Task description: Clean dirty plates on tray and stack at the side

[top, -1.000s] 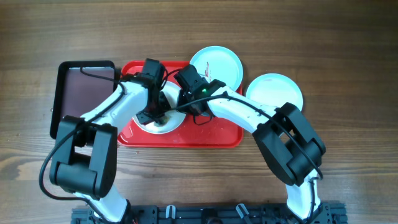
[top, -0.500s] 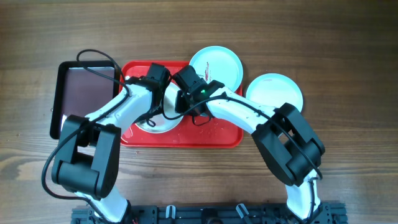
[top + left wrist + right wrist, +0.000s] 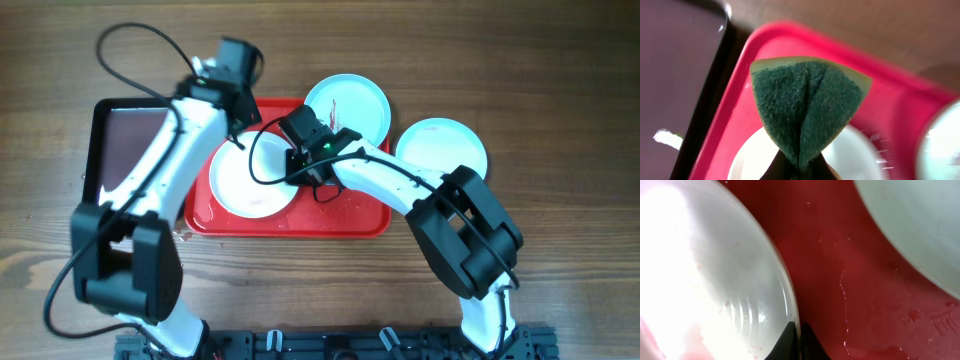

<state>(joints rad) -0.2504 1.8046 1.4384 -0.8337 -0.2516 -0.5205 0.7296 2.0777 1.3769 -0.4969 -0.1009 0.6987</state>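
Left tool (image 3: pixel 799 169) is clamped on a green sponge (image 3: pixel 807 107) above the tray's (image 3: pixel 340 222) far-left corner. Right tool (image 3: pixel 796 341) pinches the white plate's (image 3: pixel 235 190) rim, on the tray's left half.

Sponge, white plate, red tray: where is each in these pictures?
green sponge (image 3: pixel 807 115), left wrist view, middle of its scrubbing face.
white plate (image 3: pixel 235 185), overhead view, bare inner surface.
red tray (image 3: pixel 345 218), overhead view, bare wet floor near the front rim.

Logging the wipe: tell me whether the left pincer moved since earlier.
Yes. The left pincer swung off the round white plate toward the far left corner of the bright red rectangular plastic tray.
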